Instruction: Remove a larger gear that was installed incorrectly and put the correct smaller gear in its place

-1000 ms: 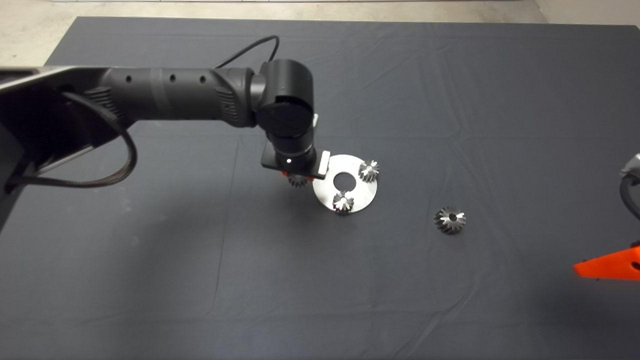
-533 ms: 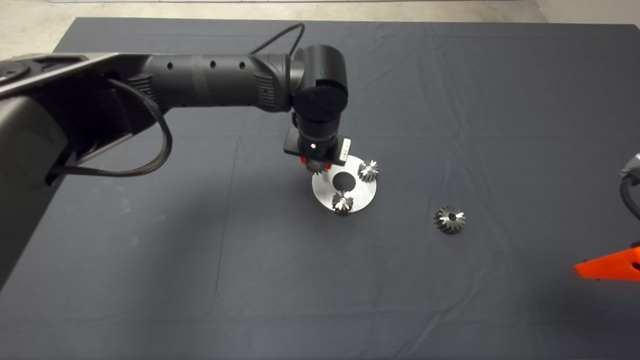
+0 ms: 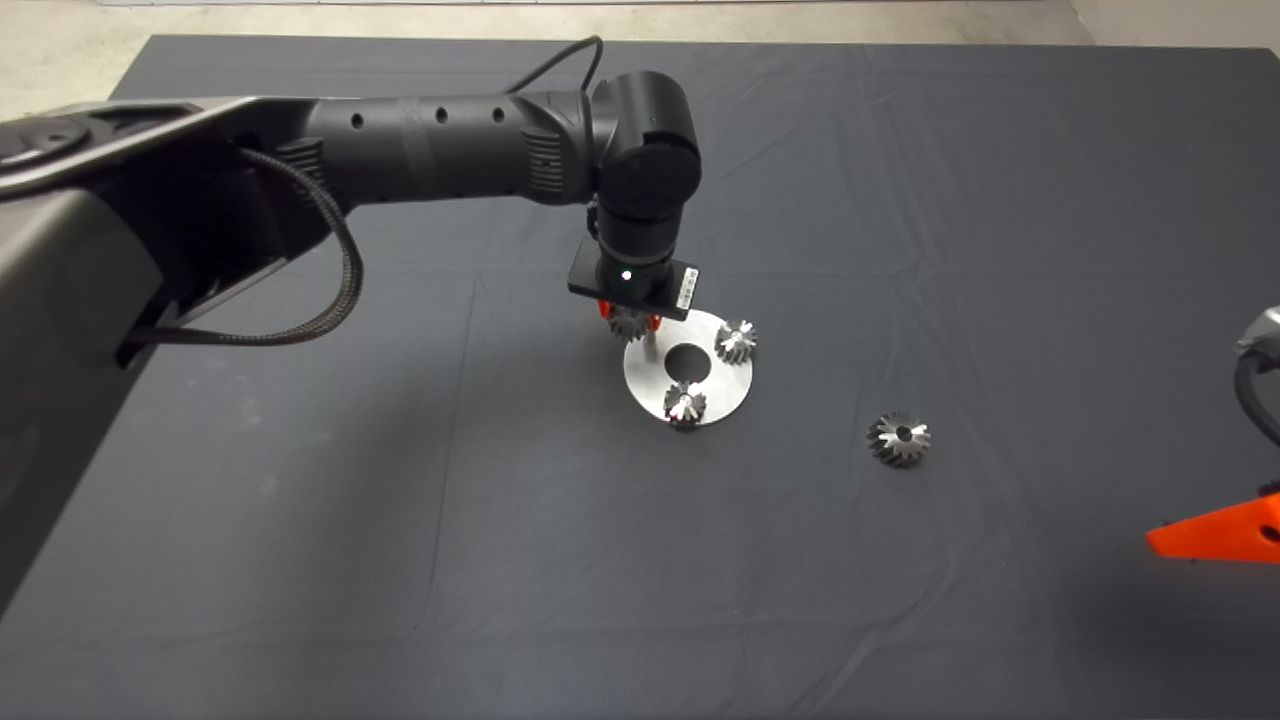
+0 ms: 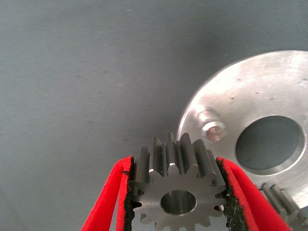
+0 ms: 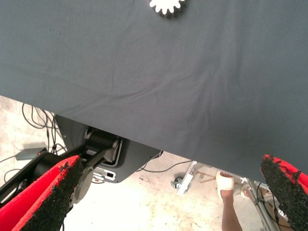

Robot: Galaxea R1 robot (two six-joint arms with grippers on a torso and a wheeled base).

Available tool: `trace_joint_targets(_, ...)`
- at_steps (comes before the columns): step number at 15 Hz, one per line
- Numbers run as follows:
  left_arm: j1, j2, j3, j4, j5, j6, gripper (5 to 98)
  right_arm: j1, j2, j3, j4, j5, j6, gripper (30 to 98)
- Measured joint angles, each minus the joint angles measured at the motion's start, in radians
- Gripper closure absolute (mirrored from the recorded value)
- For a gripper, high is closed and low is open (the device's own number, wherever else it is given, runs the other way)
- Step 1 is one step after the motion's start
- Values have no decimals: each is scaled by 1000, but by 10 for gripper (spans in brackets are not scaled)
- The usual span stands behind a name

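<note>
A: What was seen of the left gripper (image 4: 178, 192)?
B: It was found closed on the smaller gear (image 4: 177, 190), the two black pads (image 4: 128, 192) pressed against the teeth on either side, the flat pale face and centre hole turned toward the wrist camera.

A: And where was that gear held?
B: It was held above the rim of the round metal plate (image 3: 737, 383), close beside a short upright pin (image 4: 213, 128) on the plate. In the wrist view the gear and pin were seen apart; whether the hole was lined up over the pin could not be told.

A: What else was noted on the plate?
B: A large hole (image 3: 688, 363) was seen at its centre, and two small gears (image 3: 736, 342) with glinting tops were seated near its edge, one on the far side and one (image 3: 686, 404) on the near side.

A: Where was the larger gear (image 3: 899, 439)?
B: It was lying on the dark mat (image 3: 400, 520), well to the right of the plate, touching nothing.

A: And the right gripper (image 5: 171, 192)?
B: It was parked at the lower right edge, its fingers (image 5: 48, 197) spread wide and holding nothing. Beyond the mat, floor cables and a person's foot (image 5: 225, 185) were seen.
</note>
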Motion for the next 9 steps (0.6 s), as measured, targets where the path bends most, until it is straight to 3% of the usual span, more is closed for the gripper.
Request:
trace_joint_targets(3, -19, -1, -4, -41, -78, 3, 680, 0, 0, 0, 0, 0, 0, 308)
trace_joint_targets(5, -20, 4, -16, -63, -98, 3, 680, 0, 0, 0, 0, -1, 0, 308)
trace_joint_targets(9, -20, 1, -27, -75, -110, 4, 680, 0, 0, 0, 0, 0, 0, 308)
